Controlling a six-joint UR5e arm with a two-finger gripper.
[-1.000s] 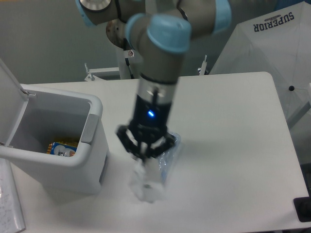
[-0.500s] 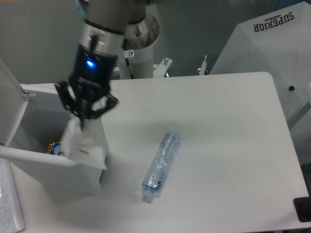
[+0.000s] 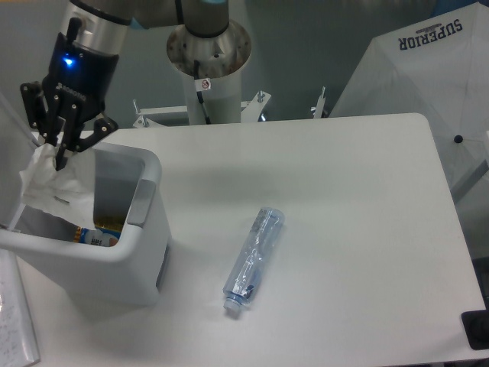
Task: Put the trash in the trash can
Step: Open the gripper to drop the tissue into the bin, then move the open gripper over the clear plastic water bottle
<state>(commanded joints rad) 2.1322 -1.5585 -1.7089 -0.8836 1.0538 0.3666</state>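
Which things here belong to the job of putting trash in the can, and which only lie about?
Job: white wrapper held by the hand, crushed bottle on the table, white trash can.
Lying about: orange-and-blue packet in the can, white umbrella.

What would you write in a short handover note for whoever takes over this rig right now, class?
Pincer: shut on the white wrapper, hanging over the open trash can.
Plastic bottle: lying on the table, right of the can, untouched.
Inside the can: an orange-and-blue packet shows at the bottom.
Done: wrapper carried to the can.
Left: release the wrapper into the can, then fetch the bottle and drop it in too.
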